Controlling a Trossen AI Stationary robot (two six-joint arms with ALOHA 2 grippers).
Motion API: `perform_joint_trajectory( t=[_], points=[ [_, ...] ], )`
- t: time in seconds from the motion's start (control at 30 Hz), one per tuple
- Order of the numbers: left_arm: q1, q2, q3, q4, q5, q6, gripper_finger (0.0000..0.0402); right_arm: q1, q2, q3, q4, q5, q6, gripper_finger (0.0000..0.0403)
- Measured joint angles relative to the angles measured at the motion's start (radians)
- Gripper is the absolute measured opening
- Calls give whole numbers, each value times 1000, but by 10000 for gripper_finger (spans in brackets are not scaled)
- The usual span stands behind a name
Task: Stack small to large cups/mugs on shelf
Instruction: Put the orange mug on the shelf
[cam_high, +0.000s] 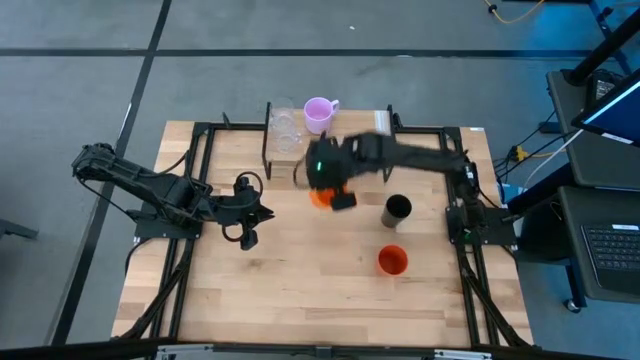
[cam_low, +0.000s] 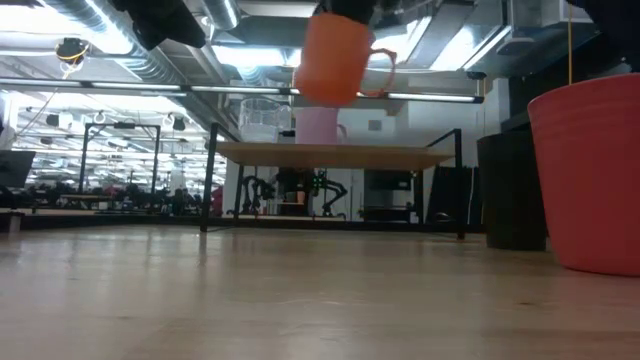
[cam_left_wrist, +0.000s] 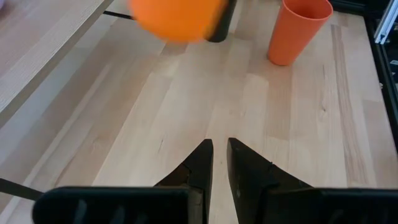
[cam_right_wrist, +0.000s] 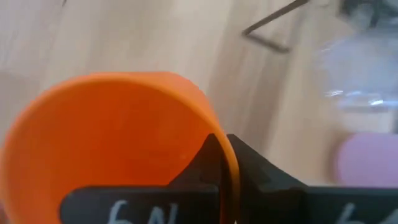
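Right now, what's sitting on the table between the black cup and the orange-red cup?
Nothing. In the high view the black cup and the orange-red cup stand apart, with only bare tabletop between them.

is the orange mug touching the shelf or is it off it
Apart. In the low view the orange handled mug, its rim pinched by the right gripper, hangs with a clear gap above the shelf.

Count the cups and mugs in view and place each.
6: two clear glasses and a lilac mug on the shelf; an orange mug held aloft by the right claw; a black cup and an orange-red cup on the tabletop. More may be hidden.
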Motion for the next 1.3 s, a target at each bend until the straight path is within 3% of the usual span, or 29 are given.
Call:
perform_joint_trajectory(
  t=[0.17,0.4,0.63,1.03,1.3],
  points=[
    [0,0,0,-4,0,0,41,-140,-2,45,2,-19,-142,11],
    [0,0,0,-4,0,0,41,-280,0,-28,58,-89,-267,11],
    [0,0,0,-4,0,0,41,-314,5,-28,125,-174,-350,11],
    [0,1,0,-5,0,-1,41,-358,42,-24,100,-175,-380,11],
    [0,1,0,-7,0,-2,41,-399,40,-19,59,-171,-342,67]
  ],
)
